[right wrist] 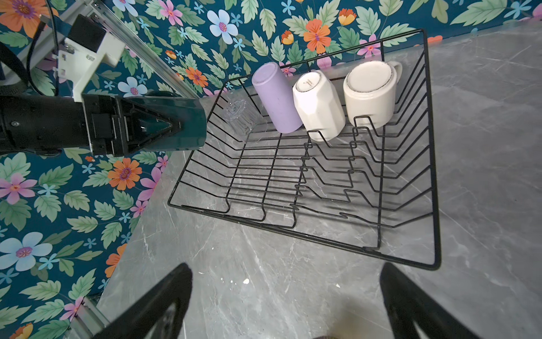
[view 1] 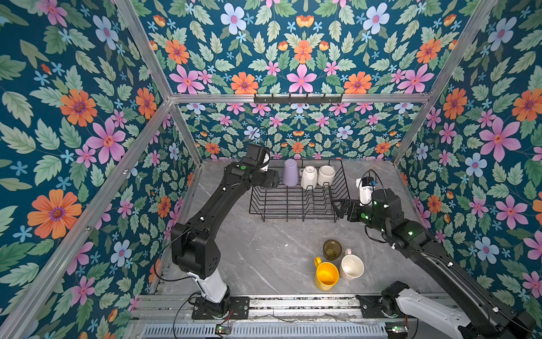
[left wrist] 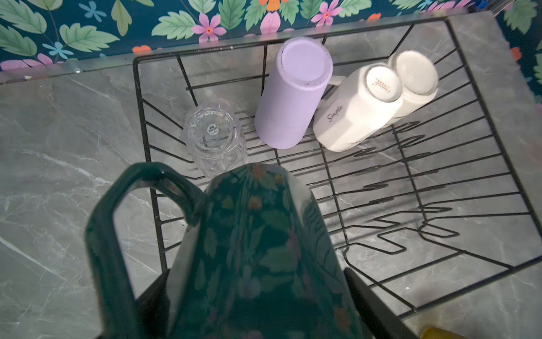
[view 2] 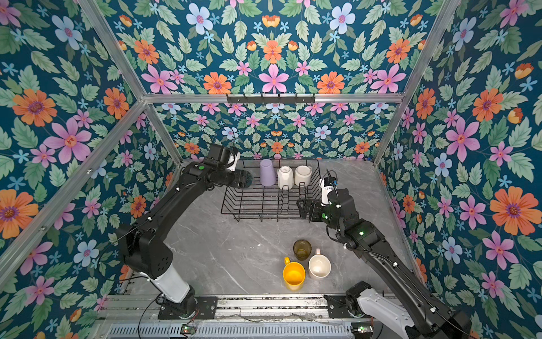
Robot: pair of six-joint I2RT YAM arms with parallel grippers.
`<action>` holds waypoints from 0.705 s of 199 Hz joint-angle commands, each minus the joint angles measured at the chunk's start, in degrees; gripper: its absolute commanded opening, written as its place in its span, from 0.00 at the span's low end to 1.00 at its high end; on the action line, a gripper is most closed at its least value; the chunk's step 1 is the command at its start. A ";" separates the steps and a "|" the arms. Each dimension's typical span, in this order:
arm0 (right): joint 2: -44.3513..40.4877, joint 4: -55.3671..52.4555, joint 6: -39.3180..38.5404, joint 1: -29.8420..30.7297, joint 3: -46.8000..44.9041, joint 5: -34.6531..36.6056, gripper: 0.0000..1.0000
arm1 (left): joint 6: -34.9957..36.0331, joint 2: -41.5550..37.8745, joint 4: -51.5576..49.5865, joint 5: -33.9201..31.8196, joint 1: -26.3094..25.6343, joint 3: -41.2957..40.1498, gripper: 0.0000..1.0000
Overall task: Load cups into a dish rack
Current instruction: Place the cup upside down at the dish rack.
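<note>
My left gripper point(left wrist: 255, 278) is shut on a dark green mug point(left wrist: 258, 240), which lies sideways over the left edge of the black wire dish rack point(view 1: 296, 205). The mug's base point(right wrist: 187, 123) points into the rack. At the rack's far side a clear glass point(left wrist: 215, 138), a lilac tumbler point(view 1: 290, 172) and two white mugs point(view 1: 309, 177) point(view 1: 326, 175) stand upside down. My right gripper point(right wrist: 286, 273) is open and holds nothing, near the rack's front right corner. An olive-brown glass point(view 1: 332, 249), a yellow mug point(view 1: 326, 274) and a pale pink mug point(view 1: 351, 265) stand upright on the table.
The grey marble table point(view 1: 264, 252) is closed in by flowered walls on three sides. A black hook rail point(view 1: 297, 99) hangs high on the back wall. Both arm bases sit on the metal rail point(view 1: 293, 305) along the front edge. The rack's near half point(right wrist: 293, 176) holds no cups.
</note>
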 commanded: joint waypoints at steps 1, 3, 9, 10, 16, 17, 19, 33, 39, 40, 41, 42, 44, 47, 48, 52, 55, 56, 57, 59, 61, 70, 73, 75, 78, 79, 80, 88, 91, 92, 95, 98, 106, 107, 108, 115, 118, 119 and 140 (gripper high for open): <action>-0.08 0.70 -0.20 -0.02 -0.06 0.48 0.99 | 1.36 0.77 -0.18 -2.90 -0.69 0.72 0.00; -0.08 0.69 -0.20 0.04 -0.08 0.41 0.99 | 1.35 0.94 -0.28 -3.06 -0.69 0.77 0.00; -0.08 0.70 -0.20 0.03 -0.08 0.39 0.99 | 1.44 1.39 -0.48 -3.27 -0.84 0.90 0.00; -0.08 0.69 -0.20 0.04 -0.07 0.39 0.99 | 1.44 1.48 -0.50 -3.30 -0.85 0.91 0.00; -0.08 0.74 -0.20 -0.03 -0.06 0.37 0.99 | 1.53 1.94 -0.81 -3.48 -1.00 1.06 0.00; -0.08 0.72 -0.20 0.01 -0.15 0.38 0.99 | 1.53 2.02 -0.84 -3.49 -1.02 1.12 0.00; -0.08 0.74 -0.17 -0.02 -0.15 0.39 0.99 | 1.57 2.20 -0.91 -3.52 -1.04 1.21 0.00; -0.18 0.67 -0.11 0.02 -0.25 0.38 0.99 | 1.70 3.35 -1.84 -4.64 -1.39 1.71 0.00; -0.25 0.61 -0.04 0.05 -0.32 0.39 0.99 | 1.79 3.71 -2.08 -5.28 -1.45 1.78 0.00; -0.25 0.60 -0.03 0.05 -0.32 0.39 0.99 | 1.79 3.79 -2.18 -5.40 -1.47 1.79 0.00; -0.25 0.65 -0.03 0.05 -0.36 0.39 0.99 | 1.79 3.87 -2.19 -5.50 -1.47 1.79 0.00; -0.25 0.63 -0.02 0.05 -0.39 0.39 0.99 | 1.79 3.91 -2.23 -5.60 -1.48 1.79 0.00; -0.25 0.63 -0.02 0.03 -0.40 0.39 0.99 | 1.75 3.97 -2.31 -5.74 -1.48 1.79 0.00; -0.34 0.61 -0.02 0.00 -0.41 0.39 0.99 | 1.69 4.18 -2.48 -6.11 -1.53 1.79 0.00; -0.34 0.60 -0.02 0.02 -0.50 0.39 0.99 | 1.70 4.24 -2.51 -6.21 -1.55 1.83 0.00; -0.38 0.60 0.06 0.05 -0.56 0.39 0.99 | 1.72 4.43 -2.62 -6.45 -1.49 1.79 0.00; -0.42 0.60 0.07 -0.01 -0.59 0.39 0.99 | 1.75 4.60 -2.67 -6.60 -1.53 1.79 0.00; -0.42 0.60 0.07 -0.02 -0.63 0.39 0.99 | 1.73 4.67 -2.70 -6.68 -1.50 1.79 0.00; -0.43 0.65 0.07 -0.03 -0.65 0.39 0.99 | 1.72 4.71 -2.71 -6.71 -1.49 1.79 0.00; -0.43 0.68 0.07 0.03 -0.67 0.39 0.99 | 1.71 4.80 -2.76 -6.81 -1.48 1.79 0.00; -0.43 0.69 0.13 0.05 -0.72 0.39 0.99 | 1.70 4.89 -2.91 -6.87 -1.48 1.81 0.00; -0.51 0.81 0.24 0.03 -0.85 0.39 0.99 | 1.71 5.46 -3.10 -7.05 -1.53 1.79 0.00; -0.51 0.78 0.24 0.05 -0.91 0.39 0.99 | 1.70 5.65 -3.16 -7.05 -1.51 1.79 0.00; -0.51 0.89 0.29 0.05 -0.93 0.39 0.99 | 1.70 5.74 -3.23 -7.15 -1.49 1.79 0.00; -0.56 0.87 0.33 0.02 -0.97 0.31 0.99 | 1.70 5.94 -3.25 -7.25 -1.55 1.71 0.00; -0.58 0.87 0.33 0.04 -1.00 0.31 0.99 | 1.70 5.96 -3.25 -7.26 -1.52 1.71 0.00; -0.55 0.87 0.33 0.00 -0.97 0.26 0.99 | 1.70 6.01 -3.25 -7.27 -1.50 1.66 0.00; -0.51 0.97 0.42 0.00 -1.02 0.21 0.99 | 1.70 6.47 -3.20 -7.45 -1.49 1.53 0.00; -0.54 0.99 0.42 0.00 -1.04 0.14 0.99 | 1.70 6.62 -3.16 -7.45 -1.55 1.45 0.00; -0.53 0.97 0.42 0.03 -1.03 0.13 0.99 | 1.70 6.65 -3.16 -7.45 -1.56 1.40 0.00; -0.56 0.97 0.47 -0.02 -1.14 0.13 0.99 | 1.75 6.86 -3.09 -7.45 -1.50 1.31 0.00; -0.52 0.98 0.52 0.00 -1.14 0.12 0.99 | 1.83 7.02 -3.04 -7.50 -1.52 1.28 0.00; -0.52 0.97 0.51 0.01 -1.19 0.04 0.99 | 1.85 7.56 -2.99 -7.46 -1.56 1.26 0.00; -0.52 1.01 0.51 0.03 -1.24 0.04 0.99 | 1.86 7.65 -3.03 -7.45 -1.56 1.26 0.00; -0.56 0.98 0.51 0.04 -1.22 0.04 0.99 | 1.83 7.69 -3.01 -7.45 -1.57 1.26 0.00; -0.60 0.96 0.51 0.05 -1.21 0.04 0.99 | 1.96 8.16 -2.97 -7.29 -1.57 1.26 0.00; -0.60 0.98 0.51 0.05 -1.33 0.02 0.99 | 1.98 8.37 -2.96 -7.21 -1.56 1.26 0.00; -0.60 0.92 0.51 0.01 -1.31 0.03 0.99 | 1.97 8.45 -2.97 -7.24 -1.56 1.26 0.00; -0.73 0.89 0.55 0.05 -1.53 0.10 0.99 | 2.14 10.02 -2.96 -7.11 -1.56 1.56 0.00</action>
